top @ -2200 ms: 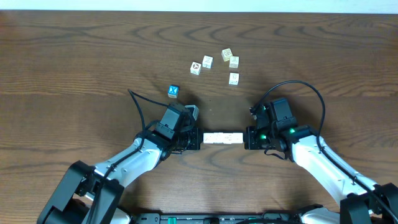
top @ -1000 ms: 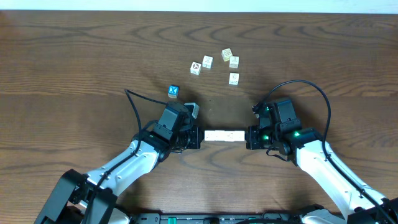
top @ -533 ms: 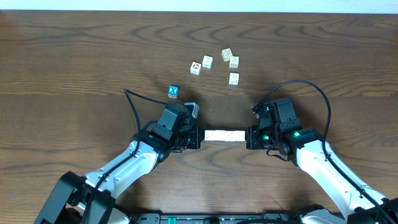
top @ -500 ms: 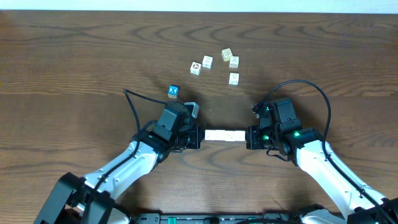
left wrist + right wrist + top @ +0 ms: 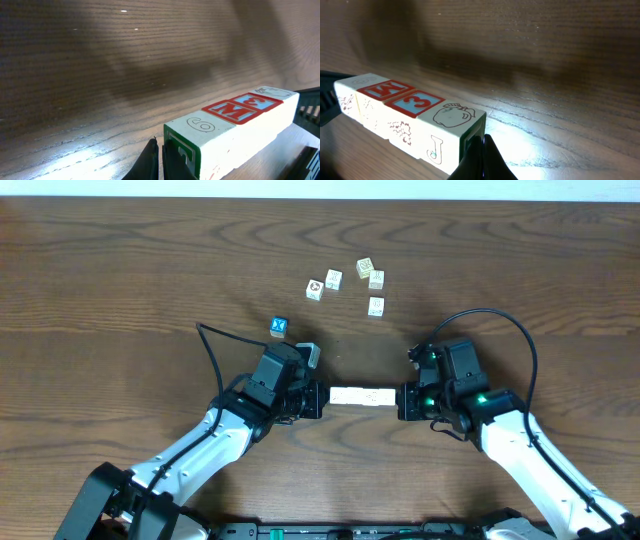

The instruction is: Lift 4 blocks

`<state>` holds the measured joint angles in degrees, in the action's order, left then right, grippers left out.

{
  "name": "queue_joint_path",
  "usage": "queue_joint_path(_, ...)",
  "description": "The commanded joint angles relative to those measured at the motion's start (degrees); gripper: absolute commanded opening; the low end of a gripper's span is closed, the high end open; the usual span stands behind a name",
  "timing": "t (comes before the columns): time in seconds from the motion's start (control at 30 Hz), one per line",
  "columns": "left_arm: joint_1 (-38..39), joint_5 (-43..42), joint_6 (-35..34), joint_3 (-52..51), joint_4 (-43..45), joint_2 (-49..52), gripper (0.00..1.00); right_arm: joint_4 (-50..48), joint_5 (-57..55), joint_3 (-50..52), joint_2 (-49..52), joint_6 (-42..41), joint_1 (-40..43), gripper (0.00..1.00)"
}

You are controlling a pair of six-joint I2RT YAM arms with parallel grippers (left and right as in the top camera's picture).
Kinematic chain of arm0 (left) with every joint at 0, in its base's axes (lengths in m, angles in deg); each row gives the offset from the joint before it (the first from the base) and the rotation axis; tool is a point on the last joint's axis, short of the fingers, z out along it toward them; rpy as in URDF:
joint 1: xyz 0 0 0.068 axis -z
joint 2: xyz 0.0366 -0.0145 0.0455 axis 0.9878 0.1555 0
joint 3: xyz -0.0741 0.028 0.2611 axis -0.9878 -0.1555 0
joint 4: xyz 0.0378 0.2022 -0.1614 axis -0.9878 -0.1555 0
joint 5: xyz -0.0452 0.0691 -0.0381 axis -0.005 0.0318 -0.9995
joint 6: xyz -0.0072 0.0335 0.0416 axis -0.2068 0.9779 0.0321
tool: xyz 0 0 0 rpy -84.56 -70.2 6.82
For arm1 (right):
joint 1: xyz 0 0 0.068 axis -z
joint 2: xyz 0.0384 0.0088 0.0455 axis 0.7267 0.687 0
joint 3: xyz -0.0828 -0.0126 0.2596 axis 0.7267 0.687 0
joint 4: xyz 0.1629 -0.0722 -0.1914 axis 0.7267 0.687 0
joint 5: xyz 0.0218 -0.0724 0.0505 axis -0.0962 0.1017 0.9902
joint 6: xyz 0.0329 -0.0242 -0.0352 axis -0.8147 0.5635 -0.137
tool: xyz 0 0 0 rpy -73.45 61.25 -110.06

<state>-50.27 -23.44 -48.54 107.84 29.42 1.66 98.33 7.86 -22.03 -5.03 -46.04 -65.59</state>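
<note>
Row of four blocks sits end to end between the two arms, near the front centre of the worktop. Left tool has its jaws closed with nothing between them, tips butted against the row's left end. Right tool is the same on the right end. So the row is pinched lengthwise between the two tools, not gripped inside either one. Left wrist view: row runs away from the closed tips. Its near end face has a green frame, and the top faces read a circled 9 or 6, a red M, a red 3, then a pale outline drawing. Right wrist view: same row from the other end, closed tips against the end block, an apple outline on its top and a J on its side. The row looks clear of the wood, with its shadow falling apart from it, but I can't confirm the gap underneath. Further back, well apart from the row: blue-faced cube, cube with a red mark, and four cream cubes in a loose cluster, all sitting on the worktop.
</note>
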Motion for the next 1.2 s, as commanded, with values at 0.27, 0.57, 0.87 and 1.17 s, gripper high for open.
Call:
queue_joint_path(0.27,1.4,-6.6,-1.4,0.8,1.6,-1.0,0.08,-0.4,10.1,-1.6,-0.9,0.3,-2.9,0.01)
queue_joint_path(0.57,1.4,-6.6,-1.4,0.9,1.6,-1.0,0.08,-0.4,10.2,-1.6,-0.9,0.3,-2.9,0.01)
queue_joint_path(0.87,1.4,-6.6,-1.4,1.2,1.6,-3.2,0.08,-0.4,10.2,-1.7,-0.9,0.3,-2.9,0.01)
queue_joint_path(1.17,1.4,-6.6,-1.4,1.2,1.6,-3.5,0.08,0.1,10.6,-2.7,-1.9,0.3,-2.9,0.01)
